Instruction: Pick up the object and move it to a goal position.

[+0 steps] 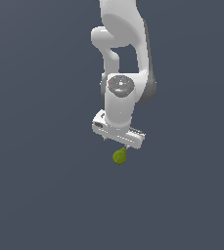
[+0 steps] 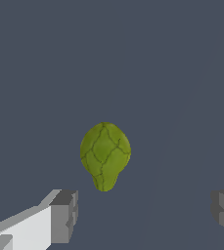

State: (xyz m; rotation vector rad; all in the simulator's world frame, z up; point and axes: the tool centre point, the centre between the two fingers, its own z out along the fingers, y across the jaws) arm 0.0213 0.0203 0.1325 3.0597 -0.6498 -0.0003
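Note:
The object (image 1: pixel 119 156) is a small olive-green, pear-shaped lump with a mottled, cracked surface, lying on the flat dark grey floor. In the exterior view it shows just below the white gripper (image 1: pixel 117 143). In the wrist view the object (image 2: pixel 104 155) lies ahead of and between the two grey fingertips (image 2: pixel 64 215). The gripper (image 2: pixel 145 212) is open, its jaws spread far wider than the object and not touching it. The fingers are mostly hidden in the exterior view.
The white arm (image 1: pixel 124 58) rises from the gripper toward the top of the exterior view. The dark grey floor (image 1: pixel 40 195) spreads around the object in all directions. No goal marker shows.

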